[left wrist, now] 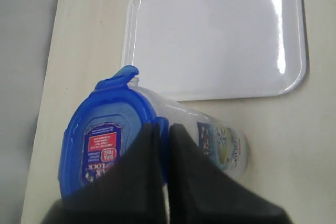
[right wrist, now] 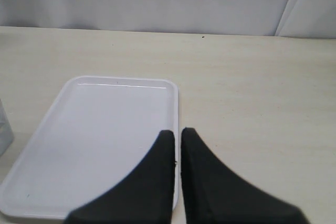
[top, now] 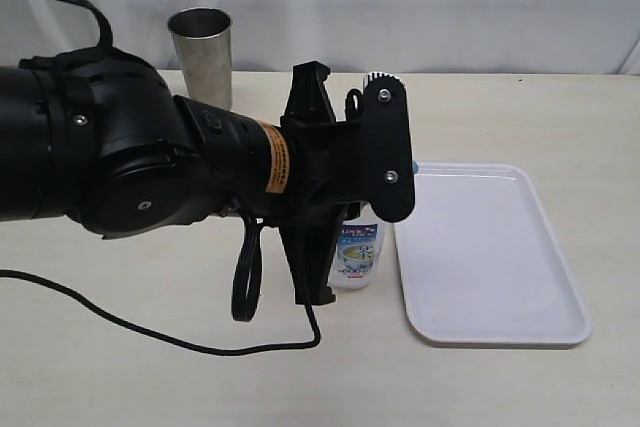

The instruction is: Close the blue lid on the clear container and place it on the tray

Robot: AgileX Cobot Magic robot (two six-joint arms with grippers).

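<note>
Rests the left gripper, pressed together, on the blue lid atop the clear container. Holds the right gripper pressed together, empty, on the near side of the tray.

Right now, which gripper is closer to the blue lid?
Left. The left gripper is shut at the edge of the blue lid; the right gripper is by the tray, away from the lid.

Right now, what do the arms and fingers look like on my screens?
The left arm is bulky, rounded and matte black, with an orange label band near the wrist, a flat black plate with silver screws, and a thin black cable trailing off. The left fingers and right fingers are plain black tapered wedges.
</note>
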